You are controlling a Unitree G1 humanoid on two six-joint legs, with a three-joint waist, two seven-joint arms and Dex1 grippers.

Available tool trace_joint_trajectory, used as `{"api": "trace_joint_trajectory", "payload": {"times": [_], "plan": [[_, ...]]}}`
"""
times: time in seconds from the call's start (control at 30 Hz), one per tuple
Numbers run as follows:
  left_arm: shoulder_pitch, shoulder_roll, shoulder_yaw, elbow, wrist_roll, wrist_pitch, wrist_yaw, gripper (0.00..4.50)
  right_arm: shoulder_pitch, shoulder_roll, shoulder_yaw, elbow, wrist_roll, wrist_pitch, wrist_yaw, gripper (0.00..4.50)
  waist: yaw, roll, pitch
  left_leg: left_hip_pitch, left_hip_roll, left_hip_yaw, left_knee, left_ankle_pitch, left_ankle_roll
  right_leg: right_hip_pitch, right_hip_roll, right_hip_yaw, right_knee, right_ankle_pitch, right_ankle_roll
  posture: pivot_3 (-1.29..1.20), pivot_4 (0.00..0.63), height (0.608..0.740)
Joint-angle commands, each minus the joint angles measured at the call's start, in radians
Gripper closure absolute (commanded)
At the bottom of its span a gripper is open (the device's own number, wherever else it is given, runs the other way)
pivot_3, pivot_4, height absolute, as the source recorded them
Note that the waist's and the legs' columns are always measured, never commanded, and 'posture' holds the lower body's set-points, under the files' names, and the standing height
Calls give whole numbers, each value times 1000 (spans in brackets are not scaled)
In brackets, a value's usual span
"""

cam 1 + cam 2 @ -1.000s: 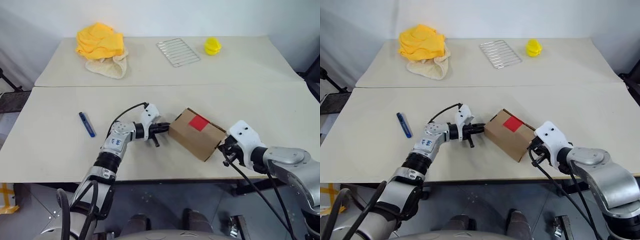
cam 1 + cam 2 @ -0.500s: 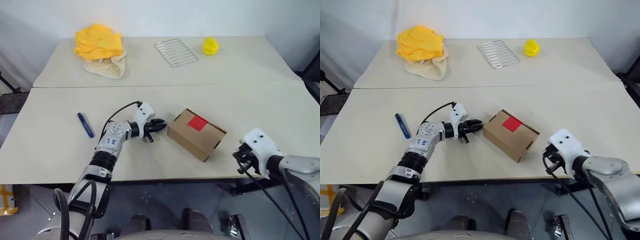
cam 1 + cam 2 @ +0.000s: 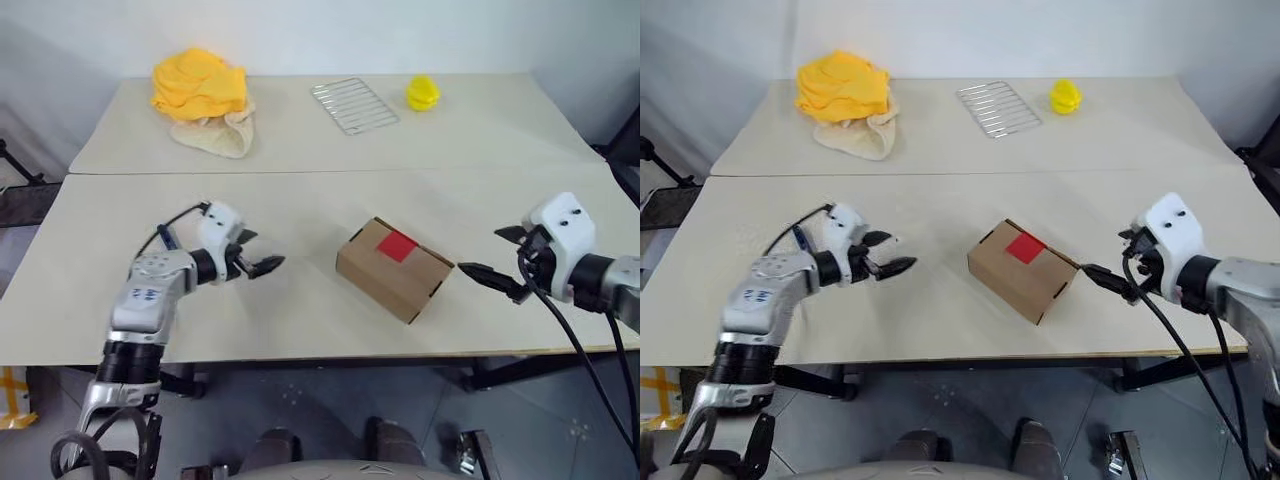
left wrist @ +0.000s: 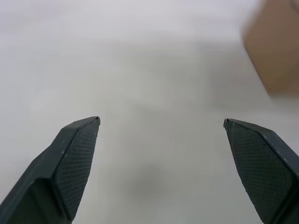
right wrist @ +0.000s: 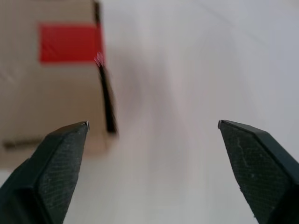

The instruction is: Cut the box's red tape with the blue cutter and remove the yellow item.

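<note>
Sitting closed on the pale counter (image 3: 300, 180), the small brown cardboard box (image 3: 392, 268) is lying between your two grippers, touched by neither. Its bright red square of tape (image 3: 397, 245) is facing up on the top face, uncut.

Your left gripper (image 3: 258, 262) is hovering well apart from the box on its left, fingers (image 4: 74, 154) spread wide and holding nothing, pointing toward the box. Your right gripper (image 3: 492, 258) is hanging just beside the box's right end, fingers (image 5: 60, 158) also spread wide and empty; through that wrist view you are seeing the red tape and the box's edge just ahead of the fingertips.

A short dark-blue sliver, likely the slim blue cutter (image 3: 797, 236), is peeking out behind your left wrist, mostly hidden.

Far beyond both sets of fingers, a yellow cloth heap (image 3: 198, 82), a wire rack (image 3: 355, 103) and a small lemon-yellow ridged object (image 3: 423, 92) are resting on the back counter.
</note>
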Motion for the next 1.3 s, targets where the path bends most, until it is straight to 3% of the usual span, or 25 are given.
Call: {"api": "trace_joint_trajectory", "payload": {"times": [0.03, 0.17, 0.27, 0.37, 0.43, 0.7, 1.07, 1.3], "plan": [[-13, -55, 69, -96, 22, 8, 186, 0, -64, 2, 50, 81, -17, -122, 64, 32, -1, 0, 0, 0, 0, 0, 0, 0, 0, 0, 0, 0, 0, 0, 0, 0, 150, 740], [-8, -211, 145, -181, 107, 22, 507, 0, -239, 36, 191, 281, -82, -323, 193, 32, -9, -1, 0, 0, -1, 0, 0, 0, 0, 0, 0, 1, -1, 0, 1, 0, 150, 740], [-19, -246, 149, -206, 183, 147, 646, 0, -315, 62, 238, 369, -108, -395, 245, 32, -9, -1, 1, 0, 0, 1, -2, 0, -1, -1, 1, 1, 0, 0, 1, 0, 150, 740], [-36, -295, 185, -228, 224, 201, 777, 554, -368, 91, 265, 424, -122, -429, 267, 0, -7, -2, 1, 0, 1, 3, -2, 0, -2, -2, 2, 0, -1, 0, 0, 0, 150, 740], [-47, -308, 185, -232, 237, 239, 811, 1165, -385, 104, 280, 446, -132, -445, 282, 0, -6, -2, 1, 0, 1, 4, -1, 0, -2, -2, 2, 0, -1, 0, 0, 0, 150, 740], [-113, -392, 252, -197, 277, 389, 960, 1165, -405, 124, 293, 462, -151, -462, 302, 0, -2, -3, 2, -1, 1, 2, 0, -1, -2, -1, 1, -1, -1, 0, 0, 0, 150, 740], [-129, -430, 320, -194, 291, 496, 1013, 1165, -388, 103, 268, 441, -147, -441, 318, 0, -5, -3, 2, -1, 1, 3, 0, -1, -3, -2, 2, 0, -1, 0, 0, 0, 150, 740], [-119, -455, 355, -265, 311, 570, 1031, 1165, -384, 110, 217, 424, -61, -393, 363, 0, -3, -4, 2, -1, 1, 3, 0, -1, -3, -2, 2, 0, -1, 0, 0, 0, 150, 740]]}}
